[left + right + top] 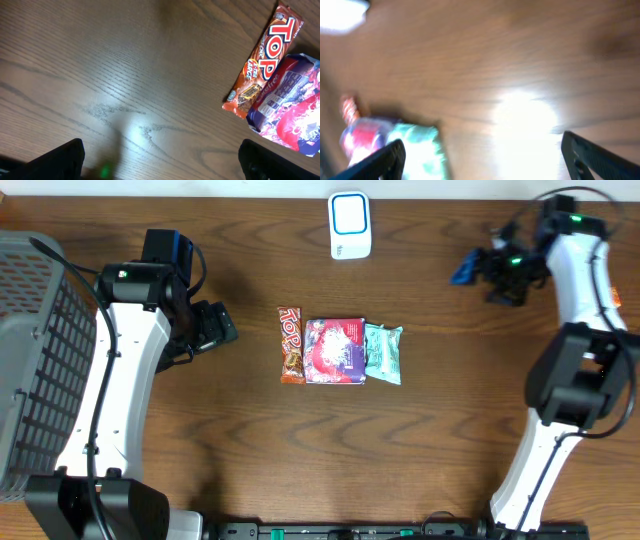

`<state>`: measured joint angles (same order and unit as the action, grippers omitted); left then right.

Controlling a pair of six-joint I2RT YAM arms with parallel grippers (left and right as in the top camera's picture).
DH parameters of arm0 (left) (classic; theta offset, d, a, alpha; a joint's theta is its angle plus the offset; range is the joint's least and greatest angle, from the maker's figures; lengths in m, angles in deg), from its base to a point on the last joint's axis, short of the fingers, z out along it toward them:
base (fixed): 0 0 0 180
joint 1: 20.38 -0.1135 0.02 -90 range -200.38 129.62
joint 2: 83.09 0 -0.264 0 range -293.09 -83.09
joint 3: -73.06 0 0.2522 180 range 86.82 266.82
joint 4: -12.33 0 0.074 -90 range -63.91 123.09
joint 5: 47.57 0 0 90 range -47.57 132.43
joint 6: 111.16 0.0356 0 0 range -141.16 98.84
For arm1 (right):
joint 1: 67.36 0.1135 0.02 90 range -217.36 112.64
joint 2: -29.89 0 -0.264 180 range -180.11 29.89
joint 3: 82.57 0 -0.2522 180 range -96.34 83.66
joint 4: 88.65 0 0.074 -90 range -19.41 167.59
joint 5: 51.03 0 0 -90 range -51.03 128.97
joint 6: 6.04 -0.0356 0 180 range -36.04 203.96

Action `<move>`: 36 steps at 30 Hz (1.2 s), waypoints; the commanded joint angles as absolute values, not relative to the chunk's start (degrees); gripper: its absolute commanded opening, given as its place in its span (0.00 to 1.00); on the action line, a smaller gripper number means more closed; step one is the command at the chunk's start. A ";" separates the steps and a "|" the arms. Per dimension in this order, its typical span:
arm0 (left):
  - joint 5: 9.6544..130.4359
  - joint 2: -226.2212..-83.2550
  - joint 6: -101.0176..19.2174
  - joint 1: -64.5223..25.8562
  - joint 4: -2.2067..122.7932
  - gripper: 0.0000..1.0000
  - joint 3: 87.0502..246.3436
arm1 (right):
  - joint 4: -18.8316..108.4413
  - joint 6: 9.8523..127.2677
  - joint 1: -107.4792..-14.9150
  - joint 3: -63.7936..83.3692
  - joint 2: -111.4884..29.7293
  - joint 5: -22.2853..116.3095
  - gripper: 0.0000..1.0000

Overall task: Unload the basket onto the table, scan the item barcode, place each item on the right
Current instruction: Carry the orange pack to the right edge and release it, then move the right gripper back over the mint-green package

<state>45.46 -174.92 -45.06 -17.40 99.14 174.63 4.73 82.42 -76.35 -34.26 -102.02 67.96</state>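
Snack packs [335,352] lie between left gripper [226,330] and right gripper [468,270], untouched.

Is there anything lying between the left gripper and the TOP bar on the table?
Nothing visible. Only bare table lies between the open left gripper and the TOP bar; the purple pack sits on the bar's far side.

Wood table [250,450], 3 snack pkts [334,351], scanner [350,225]

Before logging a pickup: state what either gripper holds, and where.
Nothing is held. Left gripper and right gripper stand open, empty; the chocolate bar, purple packet and green packet lie on the table.
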 commanded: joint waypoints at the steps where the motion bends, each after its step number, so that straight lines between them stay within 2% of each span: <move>1: 44.76 -175.21 -44.30 -17.53 99.17 0.98 174.52 | -0.54 88.43 -71.35 -34.46 -100.52 68.77 0.95; 6: 44.76 -175.21 -44.30 -17.53 99.17 0.98 174.52 | -4.93 88.73 -63.57 -30.75 -100.52 54.83 0.99; 11: 44.76 -175.21 -44.30 -17.53 99.17 0.98 174.52 | -1.59 87.99 -59.22 -25.15 -100.52 53.25 0.99; 12: 44.76 -175.21 -44.30 -17.53 99.17 0.98 174.52 | -0.45 86.99 -58.67 -23.88 -100.52 53.32 0.98; 14: 44.76 -175.21 -44.30 -17.53 99.17 0.98 174.52 | 0.75 85.02 -57.93 -21.92 -100.52 54.21 0.89; 17: 44.76 -175.21 -44.30 -17.53 99.17 0.98 174.52 | 1.52 84.84 -57.14 -20.23 -100.52 56.73 0.83; 19: 44.76 -175.21 -44.30 -17.53 99.17 0.98 174.52 | 1.39 84.80 -56.75 -20.21 -100.52 56.60 0.75; 21: 44.76 -175.21 -44.30 -17.53 99.17 0.98 174.52 | 1.32 83.95 -56.64 -20.30 -100.52 53.86 0.74; 25: 44.76 -175.21 -44.30 -17.53 99.17 0.98 174.52 | -1.61 72.95 -57.65 -22.16 -100.52 34.80 0.74; 27: 44.76 -175.21 -44.30 -17.53 99.17 0.98 174.52 | -4.21 71.51 -58.26 -24.04 -100.49 31.09 0.74; 31: 44.76 -175.21 -44.30 -17.53 99.17 0.98 174.52 | -9.48 71.60 -58.80 -29.67 -100.49 32.75 0.76; 36: 44.76 -175.21 -44.30 -17.53 99.17 0.98 174.52 | -11.03 81.02 -57.40 -34.11 -100.49 50.61 0.72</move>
<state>45.43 -174.92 -45.06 -17.40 99.12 174.63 -11.03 75.73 -58.67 -32.08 -102.02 39.96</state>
